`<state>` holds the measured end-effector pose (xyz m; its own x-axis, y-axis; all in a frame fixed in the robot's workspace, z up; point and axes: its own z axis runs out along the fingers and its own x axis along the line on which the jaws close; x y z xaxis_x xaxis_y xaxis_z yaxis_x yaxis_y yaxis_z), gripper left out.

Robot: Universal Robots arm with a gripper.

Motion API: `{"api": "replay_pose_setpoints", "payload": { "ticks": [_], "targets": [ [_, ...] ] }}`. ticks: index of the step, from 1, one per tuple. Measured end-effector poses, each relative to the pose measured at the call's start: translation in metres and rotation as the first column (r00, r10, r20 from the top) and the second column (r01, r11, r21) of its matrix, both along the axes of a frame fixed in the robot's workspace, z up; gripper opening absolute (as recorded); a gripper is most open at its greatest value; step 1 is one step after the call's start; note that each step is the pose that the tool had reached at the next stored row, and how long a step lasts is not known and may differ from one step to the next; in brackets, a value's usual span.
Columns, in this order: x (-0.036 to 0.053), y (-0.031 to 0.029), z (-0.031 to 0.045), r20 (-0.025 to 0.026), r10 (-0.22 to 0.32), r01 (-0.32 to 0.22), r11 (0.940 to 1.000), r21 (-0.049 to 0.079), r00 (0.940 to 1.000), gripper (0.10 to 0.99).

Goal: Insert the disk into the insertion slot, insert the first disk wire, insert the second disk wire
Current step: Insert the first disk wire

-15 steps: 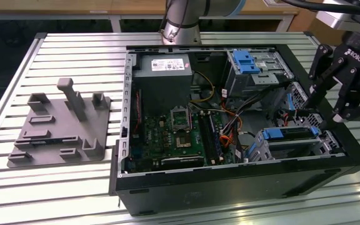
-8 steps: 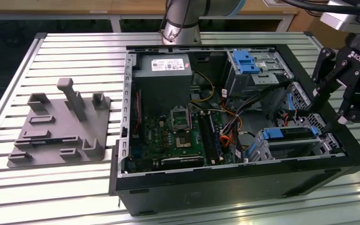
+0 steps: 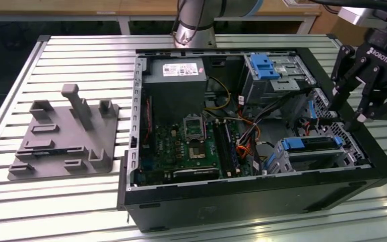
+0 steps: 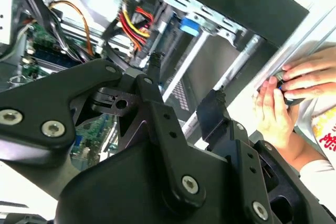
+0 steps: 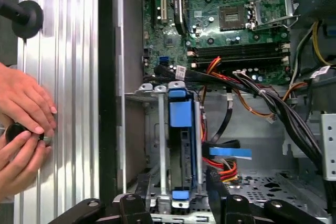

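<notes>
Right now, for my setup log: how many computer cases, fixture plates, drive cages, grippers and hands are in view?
Open black computer case: 1
Grey moulded plastic fixture plate: 1
Metal drive cages: 2 (tall grey cage, low silver insertion slot)
Black robot gripper: 1
Person's hands: 2
Total: 7

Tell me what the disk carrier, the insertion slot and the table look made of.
Disk carrier: bright blue, smooth and slightly glossy, so it is probably moulded plastic.
Insertion slot: bare silver-grey thin sheet with folded edges. It looks like sheet metal, likely steel, though the alloy cannot be told.
Table: pale ribbed slats with a satin sheen, probably extruded aluminium.
</notes>
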<state>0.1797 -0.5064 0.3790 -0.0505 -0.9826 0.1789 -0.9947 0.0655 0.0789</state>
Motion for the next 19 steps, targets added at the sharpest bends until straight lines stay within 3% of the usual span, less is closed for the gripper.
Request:
{"api": "replay_pose_setpoints", "payload": {
  "ticks": [4, 10, 19],
  "targets": [
    [0.0014, 0.0111, -0.0045, 0.0, 0.0, 0.0, 1.0, -0.004, 1.0, 0.557],
    [0.0028, 0.0254, -0.0132, 0.0, 0.0, 0.0, 0.9998, -0.021, 1.0, 0.557],
    [0.0052, 0.0317, -0.0221, -0.0007, 0.002, -0.002, 0.9966, -0.082, 1.0, 0.557]
  ]
}}
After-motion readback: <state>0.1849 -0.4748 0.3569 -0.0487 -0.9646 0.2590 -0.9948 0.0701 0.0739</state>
